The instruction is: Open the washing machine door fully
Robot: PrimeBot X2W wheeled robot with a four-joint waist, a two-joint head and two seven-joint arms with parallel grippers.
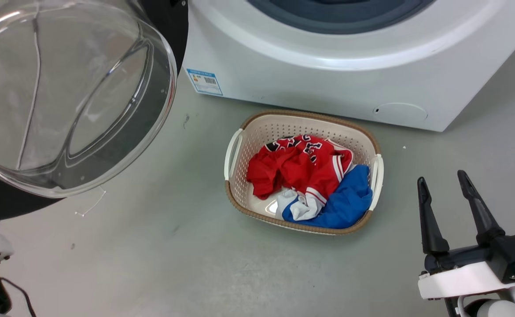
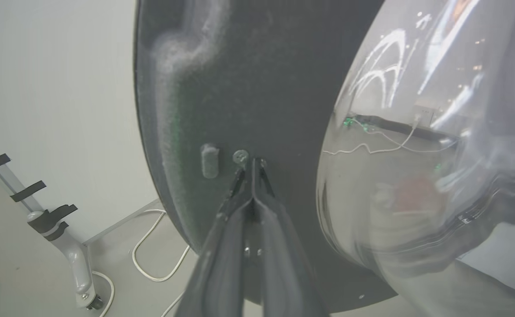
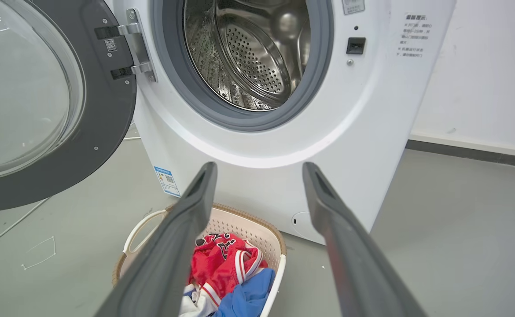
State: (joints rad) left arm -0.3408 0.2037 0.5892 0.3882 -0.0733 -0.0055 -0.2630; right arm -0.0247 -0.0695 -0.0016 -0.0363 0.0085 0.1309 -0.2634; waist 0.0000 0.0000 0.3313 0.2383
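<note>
The door (image 3: 108, 110) stands open left of the washing machine (image 3: 363, 132) — a clothes basket (image 1: 262, 134) sits on the grey floor (image 1: 174, 246) before it. Left gripper (image 2: 252, 165) pinched closed at the door's dark rim; right gripper (image 1: 441, 177) spread wide, empty.

Clothes (image 1: 301, 171) in basket (image 1: 257, 132) before washing machine (image 1: 310, 83)

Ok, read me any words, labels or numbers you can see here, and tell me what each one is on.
Nothing can be quoted.
Blue label on the washing machine: print too small to read.
Grey printed lines on its front: too small.
QR sticker on the washing machine door: no readable words.
Red jersey in the laundry basket: lettering folded, unreadable.
</note>
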